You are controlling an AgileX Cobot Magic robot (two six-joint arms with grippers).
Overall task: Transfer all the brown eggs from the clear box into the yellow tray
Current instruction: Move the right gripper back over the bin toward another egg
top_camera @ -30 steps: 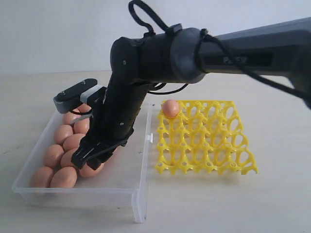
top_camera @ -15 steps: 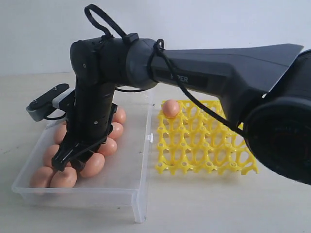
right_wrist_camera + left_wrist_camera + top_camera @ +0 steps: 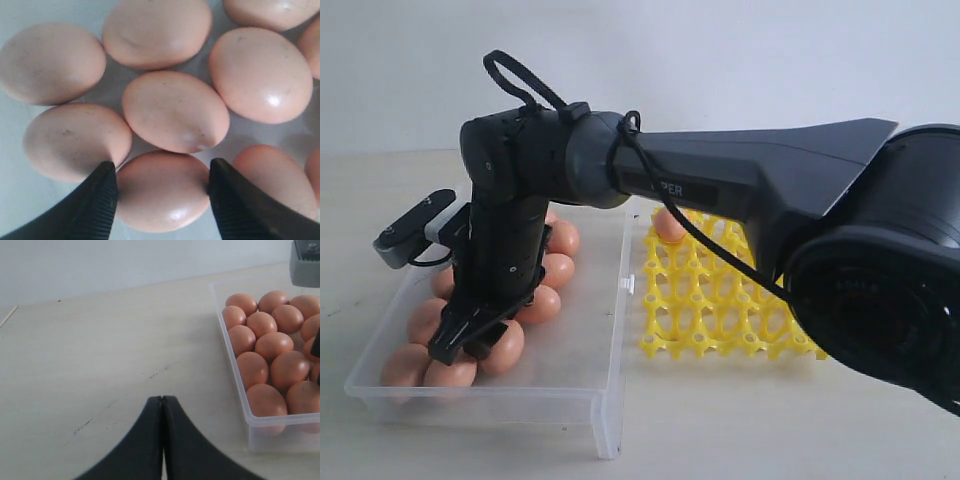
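Several brown eggs (image 3: pixel 560 238) lie in the clear box (image 3: pixel 605 395) on the left. One brown egg (image 3: pixel 666 226) sits in a far corner cup of the yellow tray (image 3: pixel 720 300). My right gripper (image 3: pixel 460 345) reaches across into the near left part of the box. It is open, its two fingers standing either side of one egg (image 3: pixel 162 192) that lies among the others. My left gripper (image 3: pixel 162 399) is shut and empty over bare table beside the box's (image 3: pixel 235 365) outer wall. The eggs (image 3: pixel 272 345) fill that side of the box.
The right arm (image 3: pixel 740 180) stretches over the tray and hides part of it. A strip along the box's right wall holds no eggs. A small clasp tab (image 3: pixel 629 285) juts from the box toward the tray.
The right arm has swung left and dropped lower into the box, bringing its fingers down around an egg near the front left corner. The left gripper has not moved.
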